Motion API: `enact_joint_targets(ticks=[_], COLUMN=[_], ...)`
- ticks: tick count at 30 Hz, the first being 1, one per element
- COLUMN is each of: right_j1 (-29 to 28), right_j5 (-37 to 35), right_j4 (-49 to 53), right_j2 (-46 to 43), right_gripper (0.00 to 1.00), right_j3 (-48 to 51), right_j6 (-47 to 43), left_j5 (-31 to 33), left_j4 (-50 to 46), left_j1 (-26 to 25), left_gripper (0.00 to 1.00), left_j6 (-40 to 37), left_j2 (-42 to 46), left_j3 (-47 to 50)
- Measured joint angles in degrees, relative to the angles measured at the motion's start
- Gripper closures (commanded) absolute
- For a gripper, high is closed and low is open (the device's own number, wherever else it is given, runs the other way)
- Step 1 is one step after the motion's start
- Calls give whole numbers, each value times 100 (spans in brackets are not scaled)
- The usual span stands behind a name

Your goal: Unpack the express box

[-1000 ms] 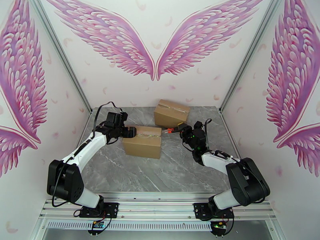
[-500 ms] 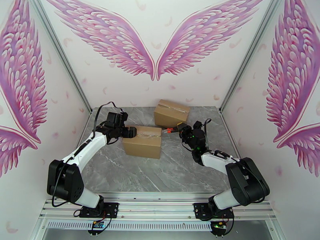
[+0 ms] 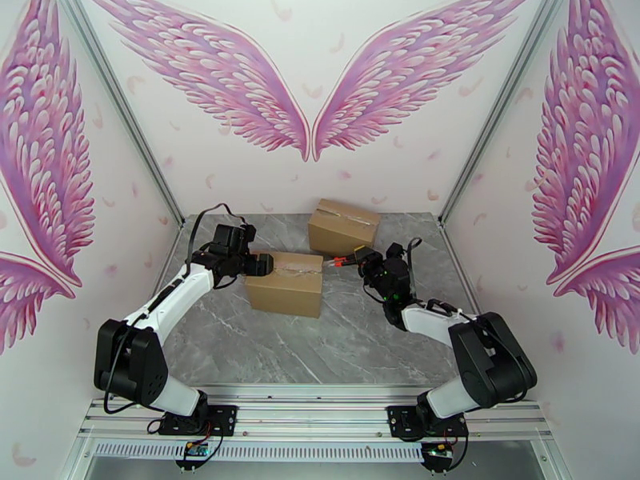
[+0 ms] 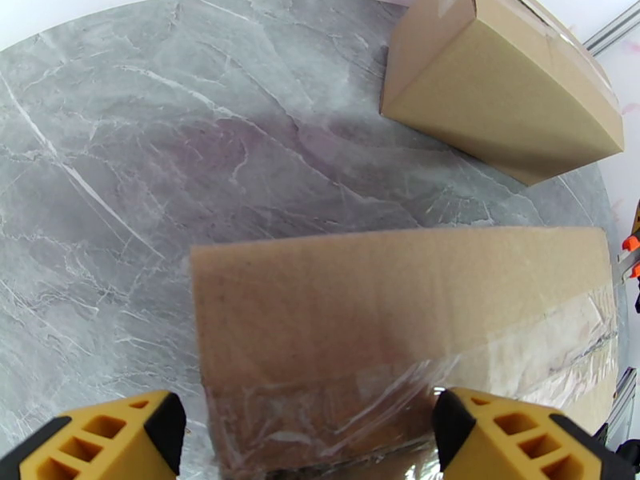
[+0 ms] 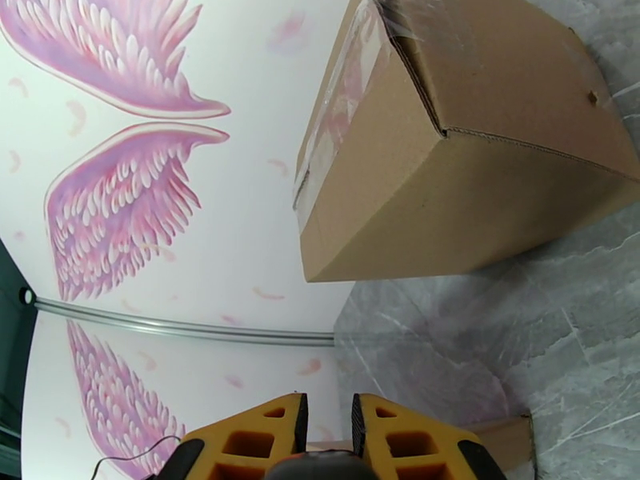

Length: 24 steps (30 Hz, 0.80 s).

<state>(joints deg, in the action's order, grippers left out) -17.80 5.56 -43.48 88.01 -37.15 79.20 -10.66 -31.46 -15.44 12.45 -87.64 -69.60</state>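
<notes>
Landmark: taped express box [image 3: 284, 286], closed, lying flat on the grey marble table [image 3: 352, 346].
Left gripper [image 4: 308, 410]: at the box's left end, jaws wide apart. One finger is just off the end edge and the other is over the taped top. Contact cannot be told.
Right gripper [image 5: 330, 414]: beside the box's right end, jaws clamped on an orange cutter [image 3: 340, 261].
Cutter tip: points at the box's right end, near it.
Second box [image 3: 344, 226]: behind the taped box, toward its right, apart from it.

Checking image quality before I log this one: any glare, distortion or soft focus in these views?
Top external: even light, sharp, faint shadow under the near taped brown cardboard box. Left wrist: fisheye curves the grey marble table's far edge; that box's clear tape glints. Right wrist: frame rolled sideways, far brown cardboard box crisp.
</notes>
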Motion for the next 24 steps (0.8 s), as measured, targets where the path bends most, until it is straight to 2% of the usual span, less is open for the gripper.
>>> enact_joint_targets(ticks=[15, 24], right_j1=[-103, -214], right_j5=[-120, -350], right_j4=[-72, 339], right_j2=[96, -57], right_gripper=[100, 100], right_j3=[-74, -229], right_j6=[-22, -319], left_j5=[26, 107], left_j4=[7, 9], left_j1=[-98, -122], left_gripper=[13, 13], left_j6=[42, 46], left_j2=[-55, -66], left_j3=[0, 0])
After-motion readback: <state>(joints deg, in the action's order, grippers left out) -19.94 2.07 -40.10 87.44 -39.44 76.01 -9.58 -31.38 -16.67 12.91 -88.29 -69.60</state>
